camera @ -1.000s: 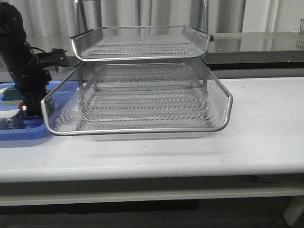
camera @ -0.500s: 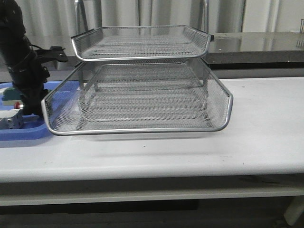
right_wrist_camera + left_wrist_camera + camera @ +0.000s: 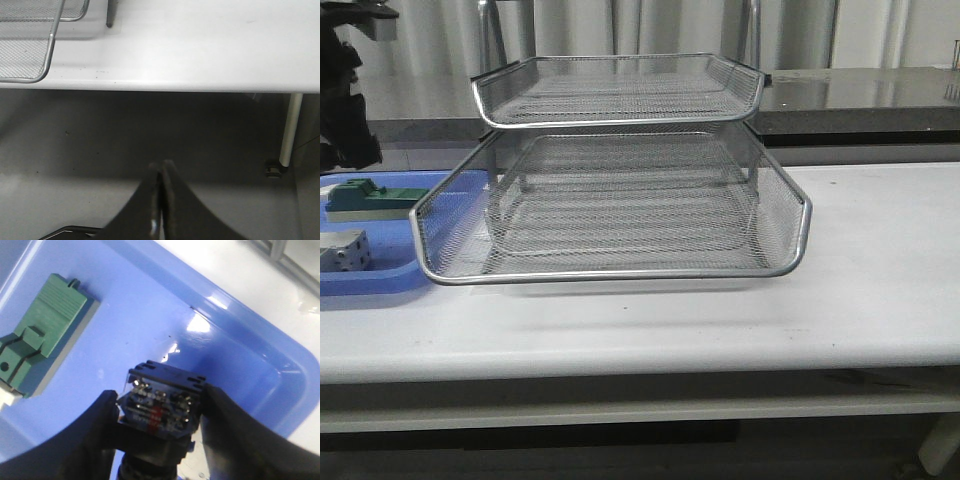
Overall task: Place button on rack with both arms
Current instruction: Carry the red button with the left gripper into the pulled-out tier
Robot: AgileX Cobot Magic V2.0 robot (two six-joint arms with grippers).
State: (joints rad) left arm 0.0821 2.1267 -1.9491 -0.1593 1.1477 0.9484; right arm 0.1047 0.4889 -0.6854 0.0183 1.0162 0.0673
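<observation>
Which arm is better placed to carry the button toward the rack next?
Left. The left gripper already clamps the button above the blue tray, beside the rack. The right gripper hangs shut and empty higher than the table top.

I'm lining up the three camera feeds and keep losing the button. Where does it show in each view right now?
Front view: not visible; the left arm has only its dark bulk at the upper left edge.
Left wrist view: the button sits low and central, clamped in the left end effector above the blue tray.
Right wrist view: not in it.
Shared landmark: the rack, whose corner also shows in the right wrist view.
</observation>
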